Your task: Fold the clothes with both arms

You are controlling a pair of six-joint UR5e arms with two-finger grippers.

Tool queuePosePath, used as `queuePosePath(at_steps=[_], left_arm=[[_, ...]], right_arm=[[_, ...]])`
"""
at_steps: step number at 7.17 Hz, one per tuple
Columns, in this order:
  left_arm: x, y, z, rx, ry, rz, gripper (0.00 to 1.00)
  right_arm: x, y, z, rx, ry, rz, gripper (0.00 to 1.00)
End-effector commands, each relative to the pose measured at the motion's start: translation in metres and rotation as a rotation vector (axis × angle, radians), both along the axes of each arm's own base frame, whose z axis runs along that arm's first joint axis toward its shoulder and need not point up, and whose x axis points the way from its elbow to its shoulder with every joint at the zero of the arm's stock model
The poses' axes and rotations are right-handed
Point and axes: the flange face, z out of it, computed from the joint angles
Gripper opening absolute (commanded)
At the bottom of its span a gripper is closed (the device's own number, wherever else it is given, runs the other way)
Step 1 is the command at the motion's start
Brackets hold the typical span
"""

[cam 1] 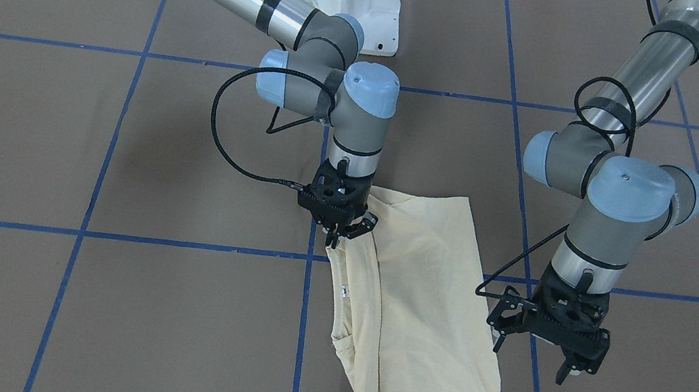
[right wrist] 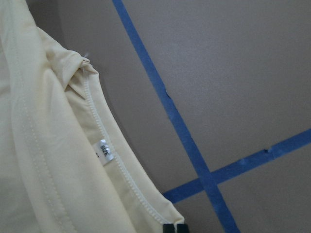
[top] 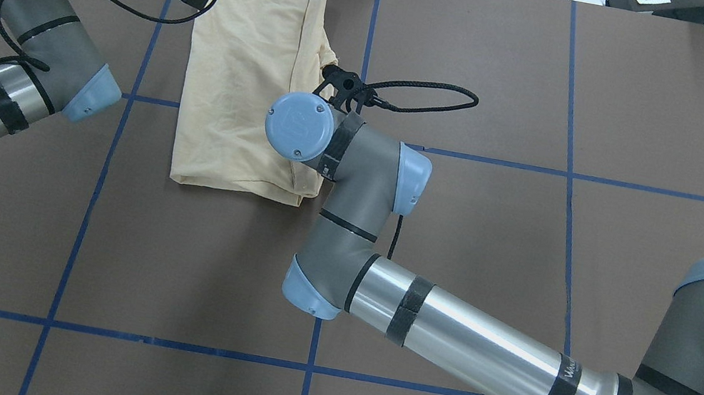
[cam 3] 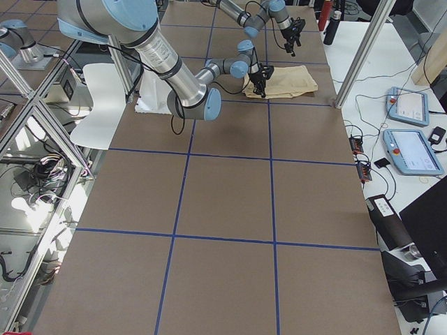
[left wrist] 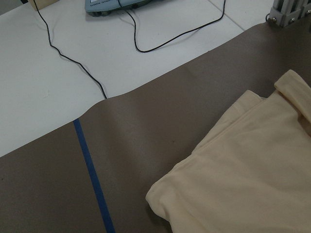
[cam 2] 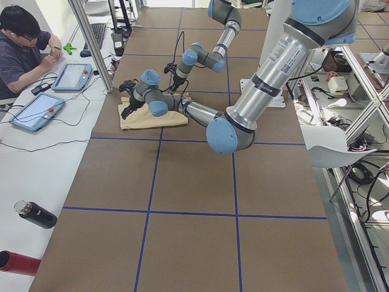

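T-shirt (cam 1: pixel 425 289) lies folded to long panel on bench (cam 1: pixel 191 153). right gripper (cam 1: pixel 345 229): jaws narrow, pinching collar-side edge. left gripper (cam 1: pixel 532 358): jaws wide, empty, just beside opposite edge. Judgement: left should grip matching edge first; then lift level, fabric taut.

Table (top: pixel 523 293): brown, gridded with blue tape (top: pixel 434 389)
Person (cam 2: pixel 21 52): seated at white desk (cam 2: pixel 24 176), beside two tablets (cam 2: pixel 37 111)
Bottle (cam 2: pixel 36 215): black, standing on the desk
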Motion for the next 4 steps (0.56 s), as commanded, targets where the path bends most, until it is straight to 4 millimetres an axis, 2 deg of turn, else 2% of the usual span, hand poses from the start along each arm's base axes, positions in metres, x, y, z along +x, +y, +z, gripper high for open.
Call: queuePosePath(at_steps=[1,2,3,4], left_arm=[[0.000,0.000,0.000,0.000,0.000,0.000,1.00],[0.000,0.001,-0.002,0.002,0.004,0.000,1.00],[0.000,0.001,-0.004,0.002,0.008,-0.002,1.00],[0.000,0.002,-0.004,0.003,0.009,-0.002,1.00]], right_arm=[[0.008,0.002,-0.018,0.005,-0.035,0.005,0.00],[0.025,0.013,-0.005,0.006,-0.047,-0.002,0.00],[0.061,0.031,0.026,0.013,-0.060,-0.001,0.00],[0.088,0.062,0.049,0.014,-0.055,-0.018,0.00]])
